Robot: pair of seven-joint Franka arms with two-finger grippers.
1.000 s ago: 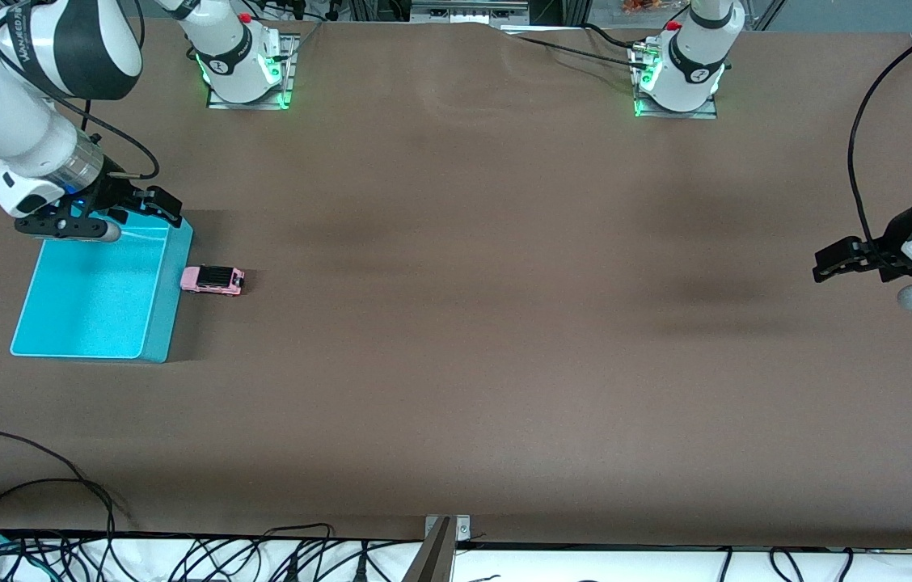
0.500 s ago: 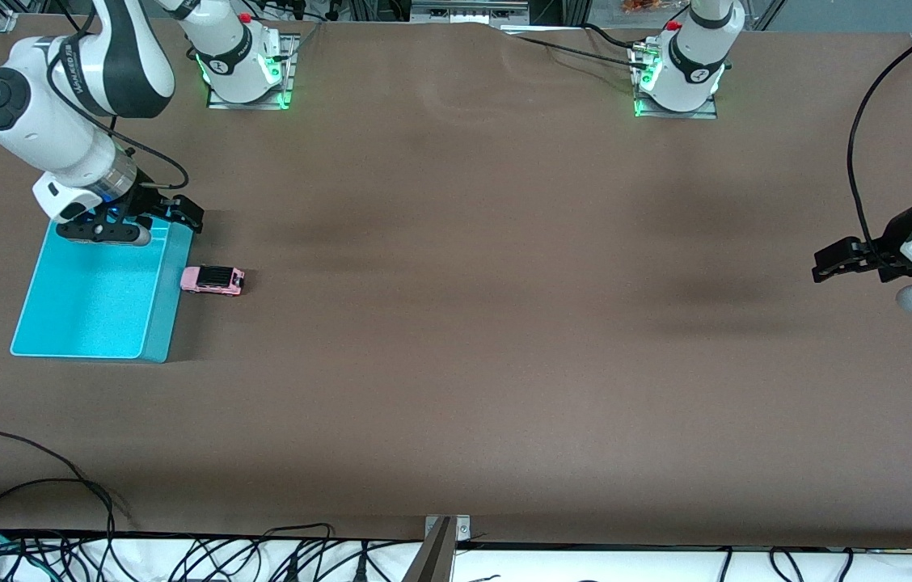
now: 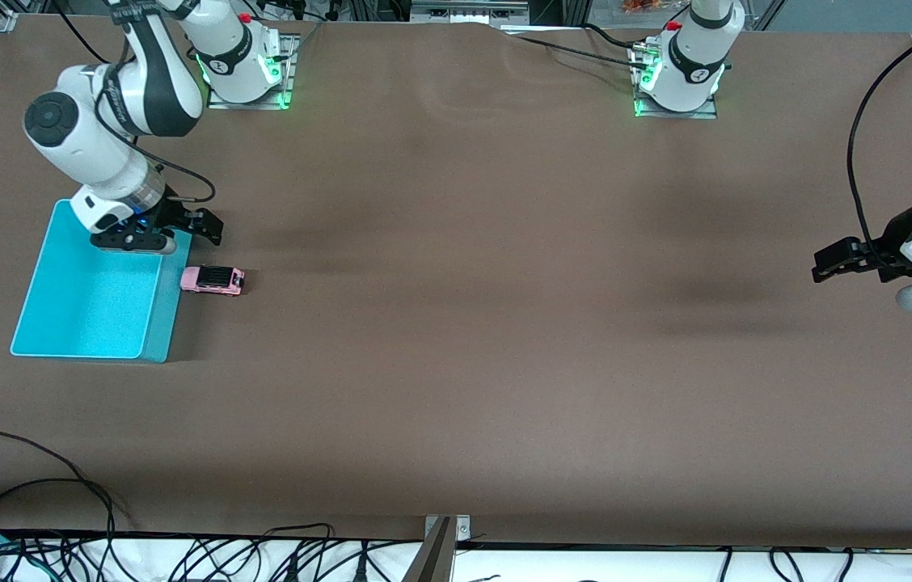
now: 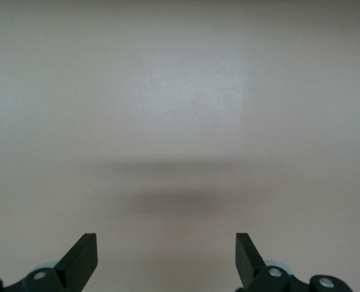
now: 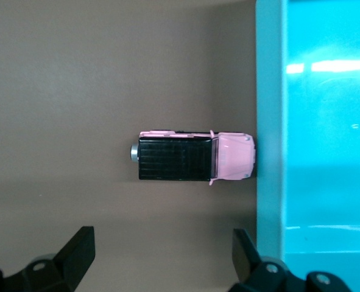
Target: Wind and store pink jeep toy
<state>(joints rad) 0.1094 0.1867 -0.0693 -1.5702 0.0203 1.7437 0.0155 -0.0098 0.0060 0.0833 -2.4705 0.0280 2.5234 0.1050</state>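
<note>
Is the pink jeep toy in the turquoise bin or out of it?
Out. The pink jeep toy stands on its wheels on the table, its nose against the outer wall of the turquoise bin, whose inside shows nothing in either view.

Pink jeep toy, black-roofed, upright on table, nose seemingly touching bin.

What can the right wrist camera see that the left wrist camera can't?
Only the right wrist view shows the pink jeep toy, nose against the turquoise bin, under the open right gripper. Only the left wrist view shows the open left gripper, waiting with nothing beneath but a faint shadow. Both show the brown table.
</note>
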